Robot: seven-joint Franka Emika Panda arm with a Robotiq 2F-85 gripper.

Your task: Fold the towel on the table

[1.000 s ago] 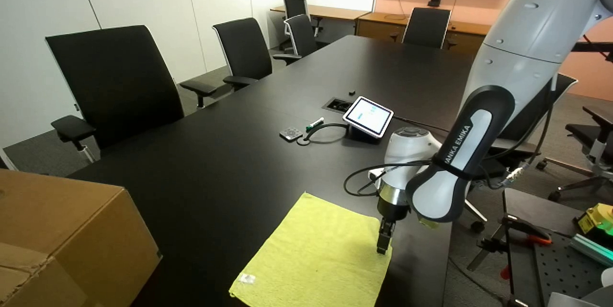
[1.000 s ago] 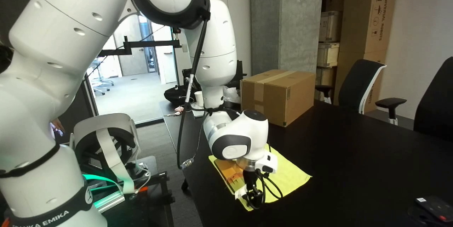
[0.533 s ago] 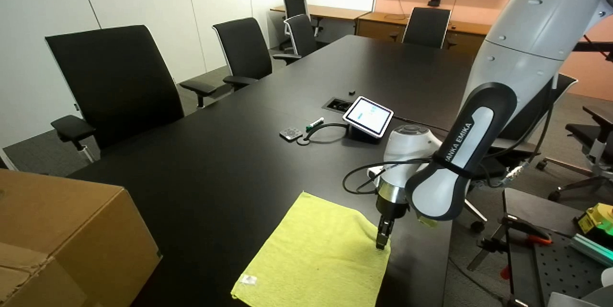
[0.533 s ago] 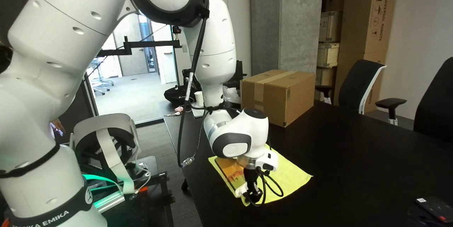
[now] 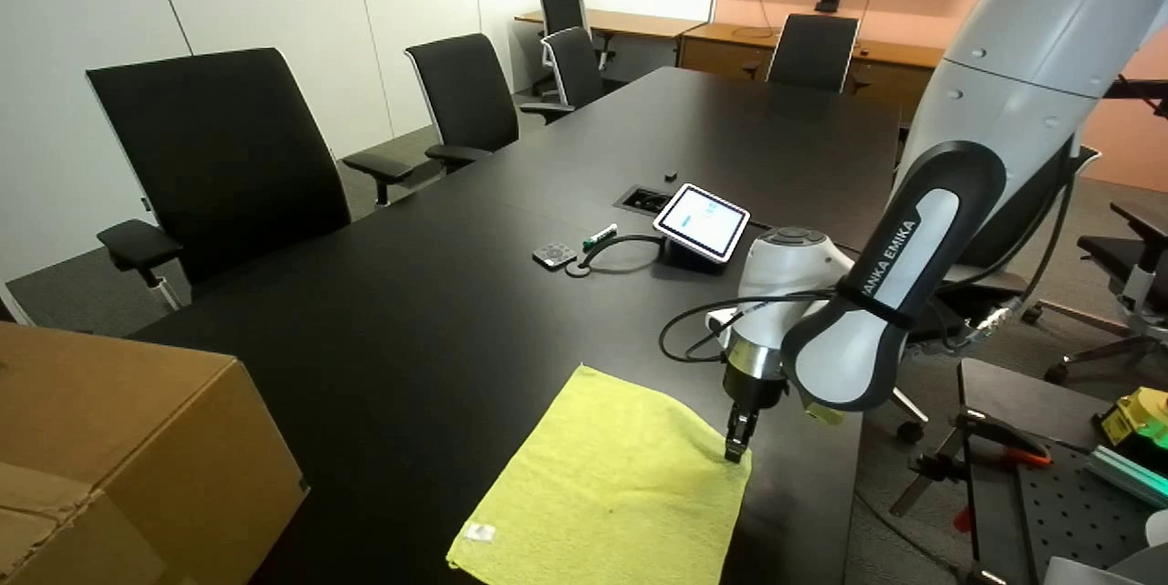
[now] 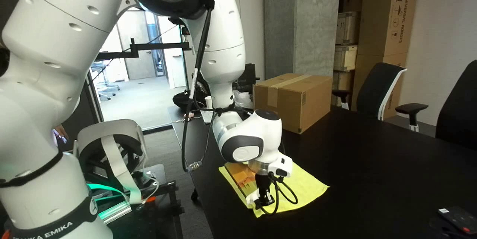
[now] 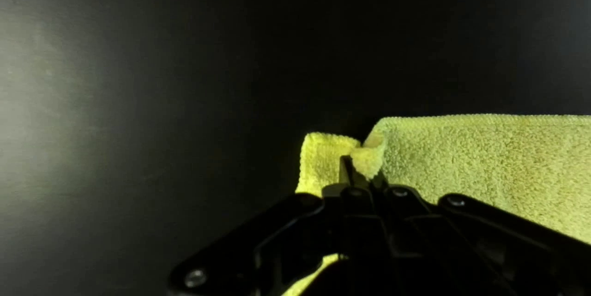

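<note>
The pale yellow-green towel (image 5: 611, 485) lies spread over the black table (image 5: 411, 339), with a small white tag near one corner. My gripper (image 5: 735, 455) points down at the towel's edge on the robot's side. In the wrist view the towel (image 7: 485, 162) is bunched into a small tuck, and the gripper (image 7: 362, 173) is shut on it, fingertips close together around the cloth. A corner flap sticks out left of the fingers. An exterior view shows the arm and gripper (image 6: 265, 202) covering part of the towel (image 6: 303, 186).
A brown cardboard box (image 5: 155, 466) stands on the table near the towel. Farther along are a tablet (image 5: 703, 222) on a stand, a marker (image 5: 600, 236) and a cable. A remote (image 6: 460, 219) lies on the table. Office chairs line the sides.
The fingers have closed on the towel's edge, which is now drawn into a tuck. The gripper has risen slightly, and the towel's edge beside it has pulled into a slant.
</note>
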